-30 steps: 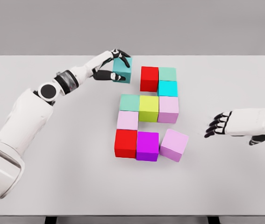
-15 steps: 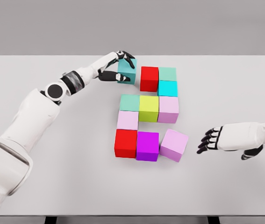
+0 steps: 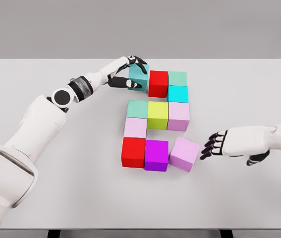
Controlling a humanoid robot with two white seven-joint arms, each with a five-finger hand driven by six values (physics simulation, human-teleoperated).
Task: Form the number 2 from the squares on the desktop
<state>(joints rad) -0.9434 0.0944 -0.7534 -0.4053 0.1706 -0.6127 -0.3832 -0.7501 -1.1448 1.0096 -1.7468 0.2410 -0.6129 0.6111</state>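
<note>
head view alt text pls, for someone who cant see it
The left hand holds a teal cube against the red cube atop a nearly finished block 2 on a white table. The open right hand nears the tilted pink cube.

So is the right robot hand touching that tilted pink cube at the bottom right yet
Apart. The head view shows a strip of bare table between the right robot hand, its fingers spread, and the tilted pink cube.

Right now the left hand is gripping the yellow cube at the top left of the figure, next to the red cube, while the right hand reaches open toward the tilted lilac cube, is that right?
Not quite: the head view shows the left hand gripping a teal cube, not a yellow one. The yellow-green cube sits untouched in the middle row. The rest holds: the teal cube is beside the top red cube, and the open right hand reaches toward the tilted lilac cube.
</note>
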